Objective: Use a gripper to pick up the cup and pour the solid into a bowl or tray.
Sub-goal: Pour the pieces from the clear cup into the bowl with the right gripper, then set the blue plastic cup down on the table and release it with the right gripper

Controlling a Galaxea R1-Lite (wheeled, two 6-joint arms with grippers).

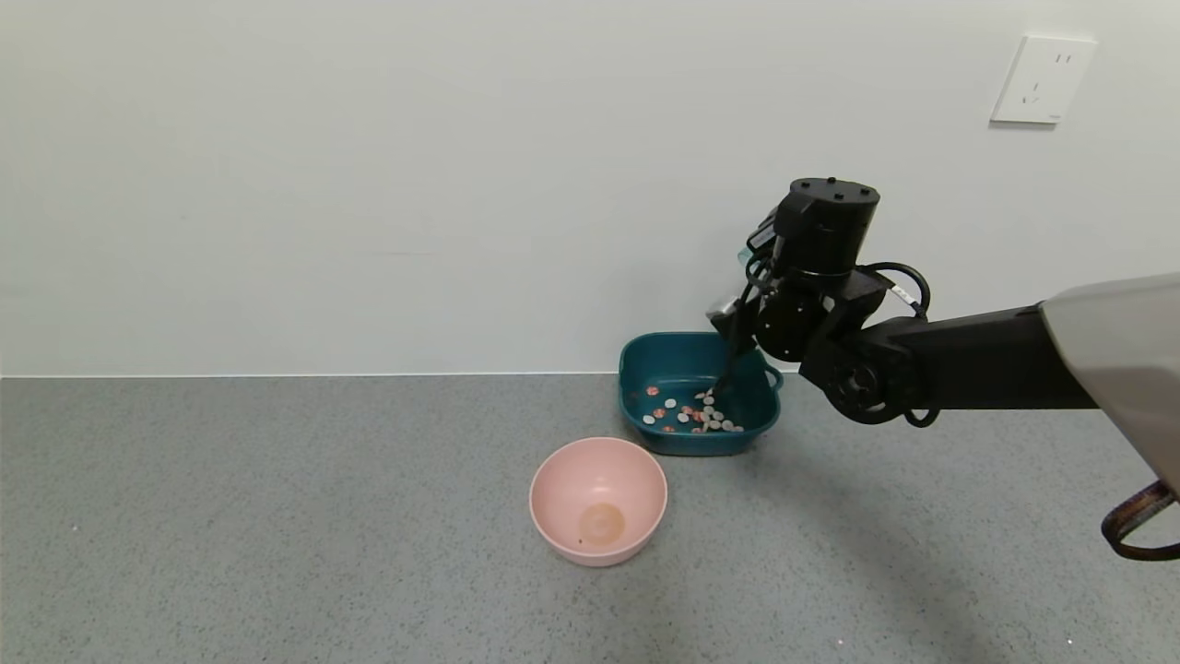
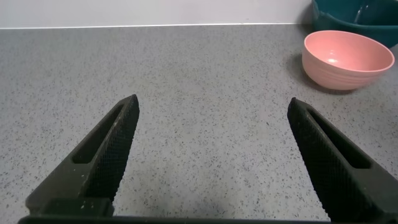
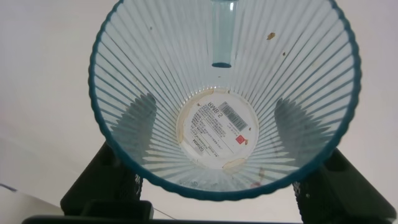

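My right gripper is shut on the ribbed pale blue cup and holds it tipped over the dark teal basin. In the head view only a sliver of the cup shows beside the wrist. The right wrist view looks into the cup's mouth: it is empty, with a label showing through its bottom and my fingers dark behind its walls. The solid, white and pinkish-orange round pieces, lies in the basin's bottom. My left gripper is open and empty, well above the bare table.
A round pink bowl stands empty in front of the basin; it also shows in the left wrist view, with the basin's edge behind it. The wall runs close behind the basin. A socket is on the wall.
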